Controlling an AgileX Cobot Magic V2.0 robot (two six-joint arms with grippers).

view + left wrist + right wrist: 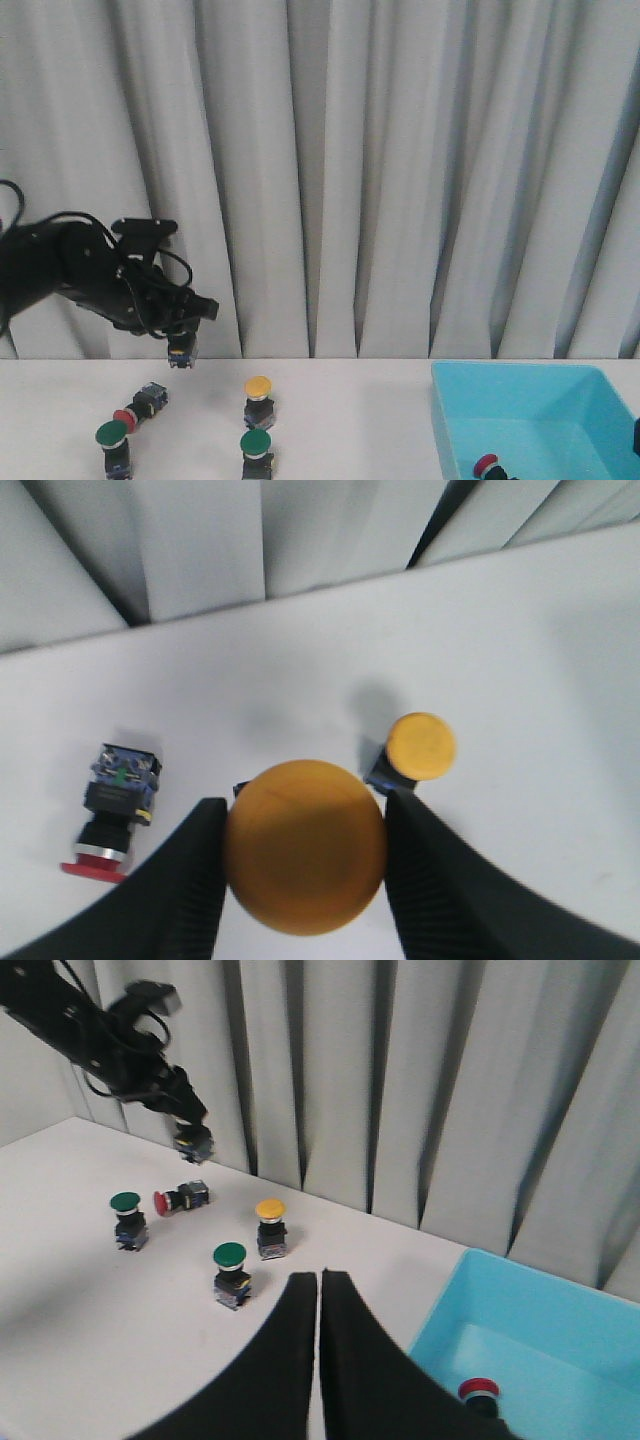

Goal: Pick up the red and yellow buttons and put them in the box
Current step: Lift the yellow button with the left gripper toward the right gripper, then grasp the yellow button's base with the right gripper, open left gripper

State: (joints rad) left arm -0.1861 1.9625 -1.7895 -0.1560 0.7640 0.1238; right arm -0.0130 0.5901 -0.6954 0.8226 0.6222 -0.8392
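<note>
Yellow button (305,847) clamped between left fingers (195,880), lifted above the table (540,660).

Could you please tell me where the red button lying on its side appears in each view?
Front: red button at lower left, on the table.
Left wrist: at left, cap downward.
Right wrist: upper left, beside a green button.
Shared landmark: the upright yellow button on the table.

A yellow button (305,846) hangs above the table at far left. Another yellow one (258,400) stands upright mid-table. A red button (139,405) lies on its side left of it. The turquoise box (455,425) sits right, holding a red button (489,467).
</note>
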